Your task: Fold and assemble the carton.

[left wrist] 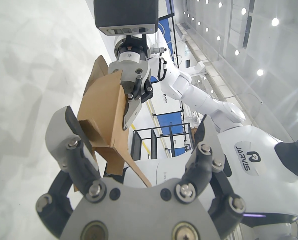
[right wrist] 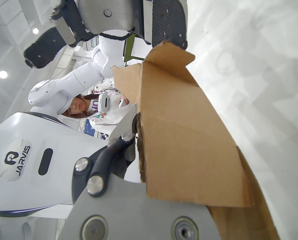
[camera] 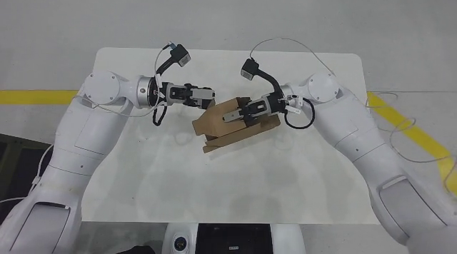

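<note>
The carton (camera: 232,124), brown cardboard folded only in part with its flaps loose, sits over the middle of the white table (camera: 143,175), turned at a slant to the table's edges. Its underside hangs well clear of the surface. The right gripper (camera: 228,117) is clamped on one of its upper walls. We see one finger lying along the outside of the panel, while the other is hidden behind the cardboard. The left gripper (camera: 211,95) is at the carton's other end with its fingers spread wide. A loose end flap sits between them, and one dark pad (right wrist: 167,16) touches the flap's corner while the other pad stands well clear.
</note>
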You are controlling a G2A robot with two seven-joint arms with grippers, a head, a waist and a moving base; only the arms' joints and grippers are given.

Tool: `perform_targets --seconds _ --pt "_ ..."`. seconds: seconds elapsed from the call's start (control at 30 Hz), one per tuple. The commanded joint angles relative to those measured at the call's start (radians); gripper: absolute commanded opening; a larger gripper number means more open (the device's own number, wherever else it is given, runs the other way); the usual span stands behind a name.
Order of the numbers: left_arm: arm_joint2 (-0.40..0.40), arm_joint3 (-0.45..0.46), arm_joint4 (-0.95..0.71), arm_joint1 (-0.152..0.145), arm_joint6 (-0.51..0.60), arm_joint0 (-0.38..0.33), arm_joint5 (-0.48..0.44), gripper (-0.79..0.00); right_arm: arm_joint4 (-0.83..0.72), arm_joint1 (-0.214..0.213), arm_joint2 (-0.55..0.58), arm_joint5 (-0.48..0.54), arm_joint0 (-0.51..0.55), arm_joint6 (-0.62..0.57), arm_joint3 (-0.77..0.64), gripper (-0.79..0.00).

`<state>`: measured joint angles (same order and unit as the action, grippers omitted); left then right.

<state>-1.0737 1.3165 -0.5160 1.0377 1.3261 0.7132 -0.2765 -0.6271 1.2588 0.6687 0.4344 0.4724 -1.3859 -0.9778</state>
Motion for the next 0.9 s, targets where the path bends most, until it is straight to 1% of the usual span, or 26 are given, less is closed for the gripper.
perform_targets --seconds 0.0,0.2,0.3,0.5,0.6,0.87 --pt "0.002 0.002 -0.003 0.001 0.003 -0.001 0.001 0.0 -0.002 0.004 -0.008 -0.003 -0.002 -0.003 0.004 -0.785" --pt "0.007 -0.022 0.013 0.003 -0.009 -0.008 -0.005 0.0 -0.012 0.005 -0.004 0.005 -0.012 0.005 0.03 -0.785" --pt "-0.003 -0.033 0.021 0.002 -0.023 -0.016 -0.013 0.0 -0.017 -0.003 0.022 0.024 -0.015 0.024 0.054 -0.785" --pt "-0.012 -0.025 0.04 0.0 -0.035 -0.013 -0.026 0.0 -0.021 -0.017 0.076 0.08 -0.005 0.08 0.097 -0.785" --pt "-0.009 -0.013 0.038 0.001 -0.035 -0.007 -0.025 0.0 -0.021 -0.016 0.088 0.097 0.004 0.1 0.105 -0.785" --pt "0.008 0.002 0.031 0.006 -0.037 -0.005 -0.021 0.0 0.004 0.003 0.084 0.097 0.006 0.159 0.104 -0.785"
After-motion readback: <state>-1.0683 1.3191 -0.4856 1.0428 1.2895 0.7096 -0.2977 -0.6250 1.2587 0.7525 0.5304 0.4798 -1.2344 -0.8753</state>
